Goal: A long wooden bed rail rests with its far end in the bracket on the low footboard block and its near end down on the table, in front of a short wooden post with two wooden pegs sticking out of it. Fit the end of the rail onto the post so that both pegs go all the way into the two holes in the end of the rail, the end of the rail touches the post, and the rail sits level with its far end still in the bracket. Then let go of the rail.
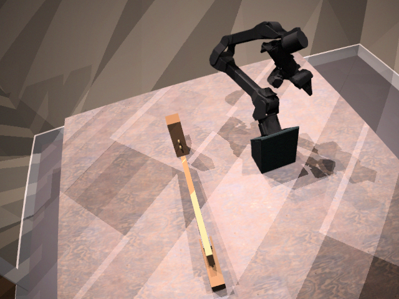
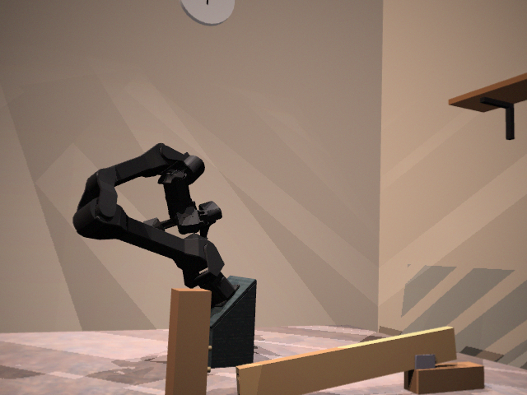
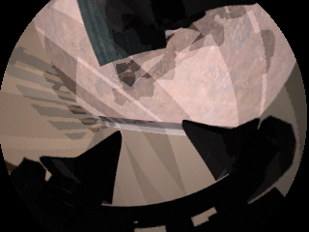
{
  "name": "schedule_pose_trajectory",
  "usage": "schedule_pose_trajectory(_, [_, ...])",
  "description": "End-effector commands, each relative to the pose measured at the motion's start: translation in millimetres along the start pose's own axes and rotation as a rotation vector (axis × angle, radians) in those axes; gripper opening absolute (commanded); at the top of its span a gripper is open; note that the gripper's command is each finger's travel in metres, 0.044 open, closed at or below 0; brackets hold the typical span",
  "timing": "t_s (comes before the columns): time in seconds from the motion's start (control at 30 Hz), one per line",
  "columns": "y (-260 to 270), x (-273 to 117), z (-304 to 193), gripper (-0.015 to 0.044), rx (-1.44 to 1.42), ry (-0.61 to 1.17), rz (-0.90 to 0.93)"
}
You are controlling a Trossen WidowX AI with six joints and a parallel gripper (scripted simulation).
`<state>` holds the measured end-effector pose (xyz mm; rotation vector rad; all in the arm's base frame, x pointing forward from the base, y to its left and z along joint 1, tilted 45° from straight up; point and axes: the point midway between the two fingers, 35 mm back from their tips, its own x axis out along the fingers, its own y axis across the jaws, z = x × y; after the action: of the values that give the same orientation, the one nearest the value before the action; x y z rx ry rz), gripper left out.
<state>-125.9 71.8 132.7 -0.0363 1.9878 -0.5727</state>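
Note:
The long wooden rail slopes down from the low footboard block to the table. Its far end rests in the grey bracket. Its near end is down, with a gap to the short upright post. Two small pegs stick out of the post toward the rail, above its lowered end. The holes in the rail end are barely visible in the exterior view. My gripper is open and empty, high above the table and well away from the rail, beyond the arm's base.
The dark green base block carries the arm, to the side of the rail and post. The room has a pale skirting board along its walls. A wall shelf and a round clock are in the background.

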Motion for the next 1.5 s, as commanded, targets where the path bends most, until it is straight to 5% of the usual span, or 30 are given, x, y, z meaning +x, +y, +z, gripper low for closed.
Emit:
schedule_pose_trajectory(0.0, [2,-1,0,0.0426,-0.007,-0.001,0.006])
schedule_pose_trajectory(0.3, [109,-39,43,0.0440,-0.332,-0.189,0.222])
schedule_pose_trajectory(0.57, [155,-69,106,0.0440,-0.509,-0.351,0.221])
schedule_pose_trajectory(1.07, [180,-103,246,0.0440,-0.836,-0.561,-0.047])
schedule_pose_trajectory(1.47, [142,-102,366,0.0440,-1.106,-0.491,-0.380])
